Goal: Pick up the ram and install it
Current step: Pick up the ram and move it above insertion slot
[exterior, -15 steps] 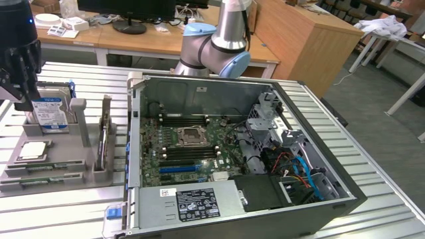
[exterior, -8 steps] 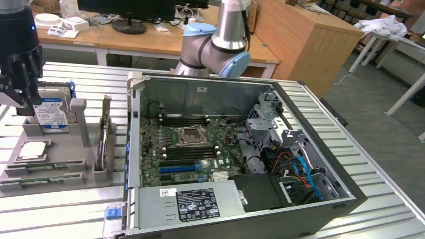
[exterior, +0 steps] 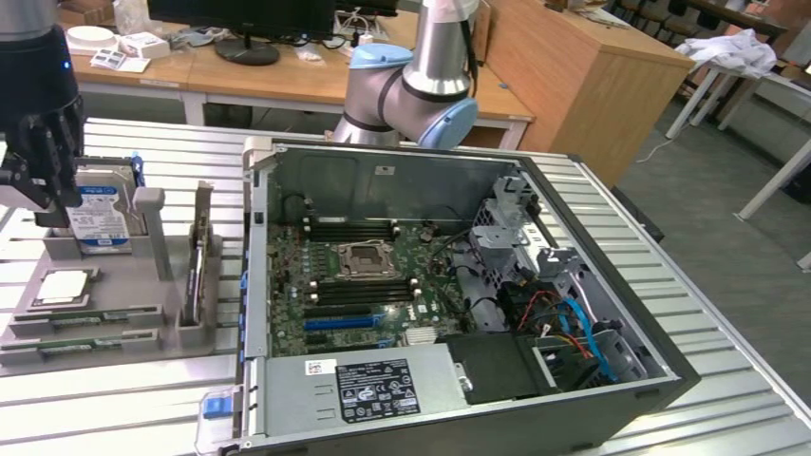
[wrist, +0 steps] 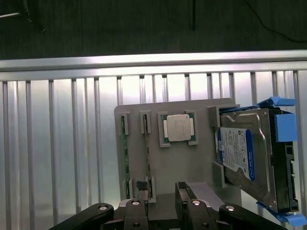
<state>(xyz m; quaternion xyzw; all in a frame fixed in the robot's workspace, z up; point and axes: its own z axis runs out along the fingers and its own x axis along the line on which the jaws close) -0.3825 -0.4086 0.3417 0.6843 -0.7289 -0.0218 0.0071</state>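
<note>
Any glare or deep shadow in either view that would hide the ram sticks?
Wrist view: the ribbed metal table glares near-white around the grey tray, yet the edge-on ram stays readable; beyond the table all is near-black. Exterior view: even room light, no hard glare; the computer case is shaded deepest at its cable corner.

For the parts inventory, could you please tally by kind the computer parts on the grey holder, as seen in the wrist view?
Ram sticks: 2
Processor chip: 1
Hard drive: 1
Total: 4
</note>
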